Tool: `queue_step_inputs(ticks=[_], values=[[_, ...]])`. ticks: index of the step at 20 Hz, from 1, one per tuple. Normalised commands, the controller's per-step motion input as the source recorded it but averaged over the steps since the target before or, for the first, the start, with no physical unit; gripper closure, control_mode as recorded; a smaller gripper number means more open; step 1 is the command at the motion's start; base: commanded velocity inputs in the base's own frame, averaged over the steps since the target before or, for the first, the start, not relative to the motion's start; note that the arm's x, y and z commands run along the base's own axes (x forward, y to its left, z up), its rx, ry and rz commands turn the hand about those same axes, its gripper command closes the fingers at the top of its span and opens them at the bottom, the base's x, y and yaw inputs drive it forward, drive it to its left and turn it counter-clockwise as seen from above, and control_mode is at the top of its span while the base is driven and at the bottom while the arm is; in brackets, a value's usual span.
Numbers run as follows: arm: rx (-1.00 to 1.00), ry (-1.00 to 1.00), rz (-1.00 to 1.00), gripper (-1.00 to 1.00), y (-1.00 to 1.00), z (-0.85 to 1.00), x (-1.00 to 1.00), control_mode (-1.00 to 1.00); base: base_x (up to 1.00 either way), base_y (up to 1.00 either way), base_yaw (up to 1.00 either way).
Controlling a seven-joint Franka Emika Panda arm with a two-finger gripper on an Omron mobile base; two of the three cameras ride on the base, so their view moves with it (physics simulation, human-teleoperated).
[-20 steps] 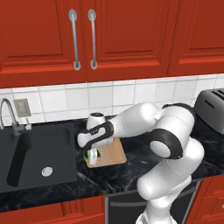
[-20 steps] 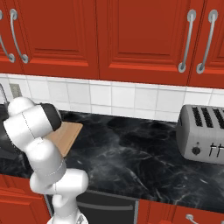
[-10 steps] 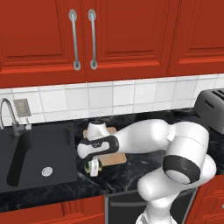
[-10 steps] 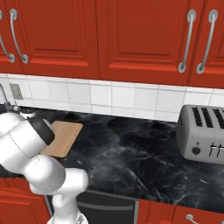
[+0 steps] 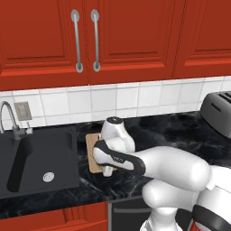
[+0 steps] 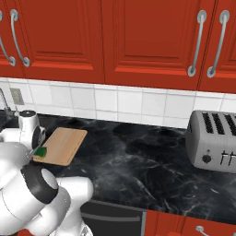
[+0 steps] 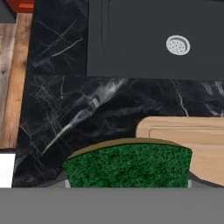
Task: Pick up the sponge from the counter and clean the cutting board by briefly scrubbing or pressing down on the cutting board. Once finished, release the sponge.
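Swung lower and nearer the table's point(image 6: 138, 166) front edge than half a second ago, forearm now hiding most of the cutting board point(image 6: 62, 145). End effector point(image 7: 127, 183) clamped on the sponge point(image 7: 127, 166), held above the board's near corner, partly over bare black marble. Matte grey sink basin point(image 7: 153, 39) with a round perforated drain point(image 7: 178, 44) inside. Sponge: coarse green top over yellow foam. Board: smooth tan wood, rounded corners.
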Motion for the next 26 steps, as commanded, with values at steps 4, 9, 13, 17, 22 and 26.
queue_step_inputs(ticks=[4, 9, 13, 17, 22, 26], values=[[0.0, -0.01, -0.02, 1.0, -0.56, 0.64, 0.49, -1.0, 0.0, 0.0, 0.0], [0.0, 0.03, -0.09, 1.0, -0.58, 0.36, 0.68, -1.0, 0.0, 0.0, 0.0], [0.0, 0.11, -0.17, 1.0, -0.62, 0.16, 0.68, -1.0, 0.0, 0.0, 0.0], [-0.01, 0.09, -0.19, 1.0, -0.63, 0.03, 0.49, -1.0, 0.0, 0.0, 0.0], [-0.01, 0.06, -0.22, 1.0, -0.67, -0.04, 0.13, -1.0, 0.0, 0.0, 0.0], [0.0, 0.1, -0.23, 1.0, -0.67, -0.26, 0.0, -1.0, 0.0, 0.0, 0.0]])
